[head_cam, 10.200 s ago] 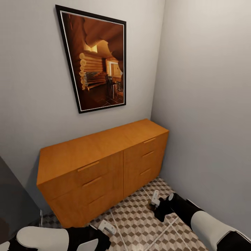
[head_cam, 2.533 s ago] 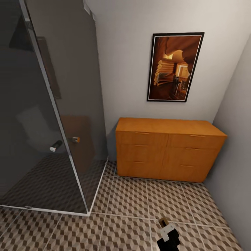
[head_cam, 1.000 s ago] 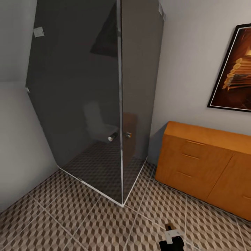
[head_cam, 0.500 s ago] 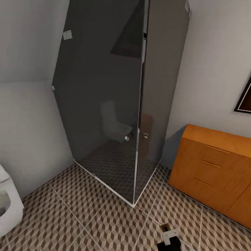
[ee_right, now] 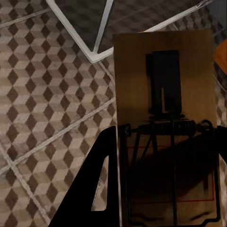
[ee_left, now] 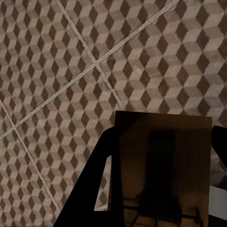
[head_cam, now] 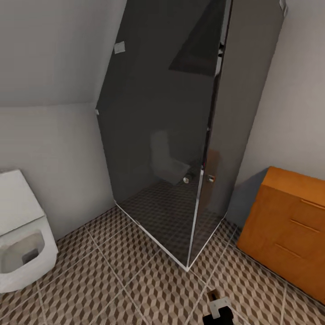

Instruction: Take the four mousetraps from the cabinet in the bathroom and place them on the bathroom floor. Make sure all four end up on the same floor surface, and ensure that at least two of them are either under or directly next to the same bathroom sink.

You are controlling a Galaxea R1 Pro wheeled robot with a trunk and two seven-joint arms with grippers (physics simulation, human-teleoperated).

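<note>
One mousetrap [ee_right: 165,94], a tan-brown slab with a dark wire spring, is held in my right gripper [ee_right: 165,137], which is shut on it above the bathroom floor [ee_right: 42,113]. In the head view that gripper [head_cam: 220,308] shows at the lower edge with the trap's tip [head_cam: 211,296] sticking out. My left gripper [ee_left: 165,135] is shut on another mousetrap [ee_left: 163,165], a dark shadowed slab over floor tiles [ee_left: 56,71]. The orange-brown cabinet [head_cam: 293,230] stands at the right with its drawers closed. The sink is out of view.
A dark glass shower enclosure [head_cam: 180,135] fills the middle, its white floor rail corner [head_cam: 187,268] jutting toward me. A white toilet [head_cam: 20,234] sits at the left against the pale wall. Patterned tiles [head_cam: 113,289] spread in front.
The camera has swung left: the cabinet and shower slid to the right and the toilet came further into view. Both grippers still hold their mousetraps.
</note>
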